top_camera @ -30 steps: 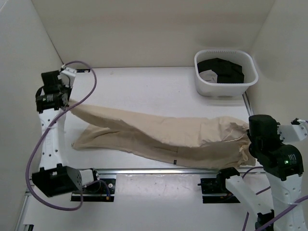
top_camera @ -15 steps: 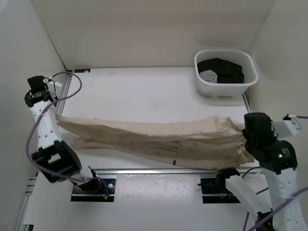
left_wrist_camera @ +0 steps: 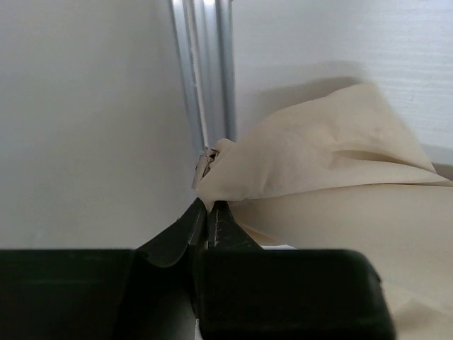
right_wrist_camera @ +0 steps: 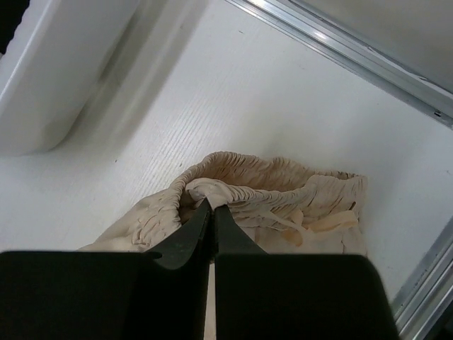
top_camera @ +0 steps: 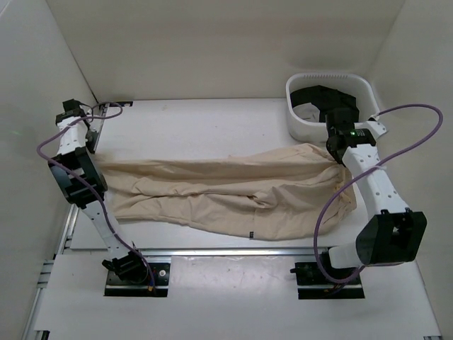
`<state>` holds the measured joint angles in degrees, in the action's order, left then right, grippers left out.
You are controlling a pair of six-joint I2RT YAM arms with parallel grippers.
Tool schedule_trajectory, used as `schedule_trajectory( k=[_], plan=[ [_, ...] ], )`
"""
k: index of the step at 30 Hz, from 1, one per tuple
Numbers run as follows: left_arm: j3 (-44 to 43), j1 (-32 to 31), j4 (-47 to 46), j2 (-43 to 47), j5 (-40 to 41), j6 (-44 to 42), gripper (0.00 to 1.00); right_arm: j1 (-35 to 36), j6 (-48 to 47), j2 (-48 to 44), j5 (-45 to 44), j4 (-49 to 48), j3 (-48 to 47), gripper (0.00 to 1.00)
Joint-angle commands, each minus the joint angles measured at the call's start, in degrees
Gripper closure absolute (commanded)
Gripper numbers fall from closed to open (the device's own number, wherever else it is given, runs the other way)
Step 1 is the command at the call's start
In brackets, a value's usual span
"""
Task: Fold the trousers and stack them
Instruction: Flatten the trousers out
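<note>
Starting at the left edge, we see the left jaws pressed together on a leg hem of the trousers (top_camera: 226, 190), close beside the metal rail (left_wrist_camera: 205, 71) that borders the surface (top_camera: 212, 127). In the left wrist view the pinched beige cloth bunches right at the tips. From that corner the trousers stretch rightward across the surface, wrinkled, both legs running nearly side by side, the nearer one sagging toward the near edge and carrying a small dark tag (top_camera: 249, 234). At the right end the gathered waistband (right_wrist_camera: 276, 185) is clamped between the right jaws, which meet on a fold of it, with a pale drawstring (right_wrist_camera: 311, 223) lying loose beside them. Just beyond, in the far right corner, stands a white basket (top_camera: 294, 122) holding dark clothes (top_camera: 327, 99).
</note>
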<state>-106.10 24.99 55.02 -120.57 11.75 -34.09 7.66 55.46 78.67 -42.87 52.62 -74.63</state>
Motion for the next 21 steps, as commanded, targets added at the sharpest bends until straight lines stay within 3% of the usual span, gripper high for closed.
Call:
schedule_trajectory(
  k=[1, 8, 9, 10, 12, 13, 14, 18, 19, 21],
  plan=[
    [-4.5, -0.4, -0.7, 0.3, 1.4, 2.4, 0.86, -2.2, -3.3, 1.0, -3.1, -5.6, -3.5, 1.00],
    [-14.5, -3.1, -0.7, -4.3, -1.6, 6.7, 0.86, -5.1, -3.9, 6.7, -2.6, -4.5, -9.3, 1.00],
    [-15.7, -3.1, -1.3, -4.9, -0.9, 7.4, 0.85, -6.0, -4.5, 8.3, -1.6, -4.5, -10.1, 1.00],
    [-18.1, -3.8, -1.3, -6.2, -0.3, 7.9, 0.77, -6.9, -6.6, 9.1, -0.8, -4.5, -11.1, 0.99],
    [-19.8, -4.5, -1.3, -6.8, -0.8, 8.6, 0.55, -7.7, -10.5, 11.6, 1.8, -5.9, -14.5, 0.71],
    [-19.2, -5.1, -1.3, -6.0, -0.8, 8.6, 0.28, -8.2, -14.9, 12.3, 5.7, -5.9, -16.0, 0.52],
    [-18.2, -5.1, -1.3, -5.2, -0.8, 8.6, 0.20, -8.2, -16.7, 12.8, 7.6, -4.8, -17.6, 0.18],
    [-8.7, -5.0, -1.3, 1.9, 0.6, 6.5, 0.10, -8.2, -18.4, 10.5, 11.1, 0.9, -21.5, 0.04],
    [-6.3, -5.0, -0.7, 3.7, 0.6, 6.0, 0.04, -8.9, -18.9, 9.4, 12.3, 1.9, -21.0, 0.04],
    [1.7, -2.8, 0.6, 10.5, -1.5, 6.0, 0.04, -10.8, -18.0, 4.8, 15.5, 4.9, -19.2, 0.04]
  ],
)
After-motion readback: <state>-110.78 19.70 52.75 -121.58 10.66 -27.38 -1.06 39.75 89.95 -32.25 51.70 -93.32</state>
